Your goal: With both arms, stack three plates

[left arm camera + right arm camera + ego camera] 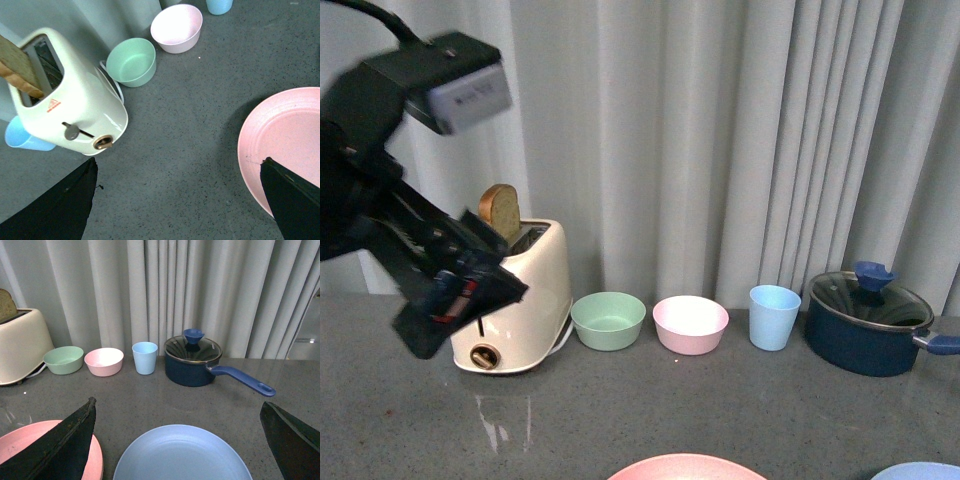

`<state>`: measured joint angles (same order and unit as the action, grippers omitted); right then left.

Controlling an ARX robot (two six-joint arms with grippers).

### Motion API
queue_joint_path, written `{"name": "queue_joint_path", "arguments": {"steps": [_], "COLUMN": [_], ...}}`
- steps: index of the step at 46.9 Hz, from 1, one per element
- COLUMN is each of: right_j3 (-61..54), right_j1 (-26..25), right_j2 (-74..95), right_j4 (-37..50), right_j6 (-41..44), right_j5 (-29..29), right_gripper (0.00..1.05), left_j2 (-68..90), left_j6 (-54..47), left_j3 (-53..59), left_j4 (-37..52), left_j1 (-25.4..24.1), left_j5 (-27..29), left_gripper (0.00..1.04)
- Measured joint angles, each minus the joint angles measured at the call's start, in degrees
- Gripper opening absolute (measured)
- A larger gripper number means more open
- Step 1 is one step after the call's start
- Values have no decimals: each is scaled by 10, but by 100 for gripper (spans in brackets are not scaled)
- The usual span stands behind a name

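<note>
The pink plate (285, 145) and the light blue plate (182, 455) lie flat and unstacked on the counter (720, 400), both nearer us than the toaster (525, 290) and to its right, the blue farther; we see no third. The left claw (178, 164) hangs wide and empty, raised in front of the toaster. The right claw (177, 405) gapes empty above the light blue plate, each, we judge, spread to admit a rim.

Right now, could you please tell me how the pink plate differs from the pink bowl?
The pink plate is wide and shallow; the pink bowl is deep and narrower. The plate lies close to the robot; the bowl stands by the curtain, between the green bowl and blue cup. Both are pink and empty.
</note>
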<state>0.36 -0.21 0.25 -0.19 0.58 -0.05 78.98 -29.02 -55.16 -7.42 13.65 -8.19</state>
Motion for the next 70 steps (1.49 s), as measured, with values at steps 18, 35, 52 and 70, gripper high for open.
{"name": "queue_joint_path", "arguments": {"steps": [18, 35, 52, 70], "right_j3": [0, 0, 0, 0], "right_j1": [0, 0, 0, 0], "right_j2": [0, 0, 0, 0], "right_j4": [0, 0, 0, 0], "right_j6": [0, 0, 0, 0], "right_j5": [0, 0, 0, 0], "right_gripper": [97, 97, 97, 97], "left_j2": [-281, -371, -481, -596], "left_j6": [279, 289, 289, 290], "left_j3": [372, 457, 512, 536], "left_j4": [394, 395, 341, 270], "left_j1": [-77, -135, -135, -135], "left_j5": [138, 86, 82, 82], "left_gripper": [19, 4, 4, 4]}}
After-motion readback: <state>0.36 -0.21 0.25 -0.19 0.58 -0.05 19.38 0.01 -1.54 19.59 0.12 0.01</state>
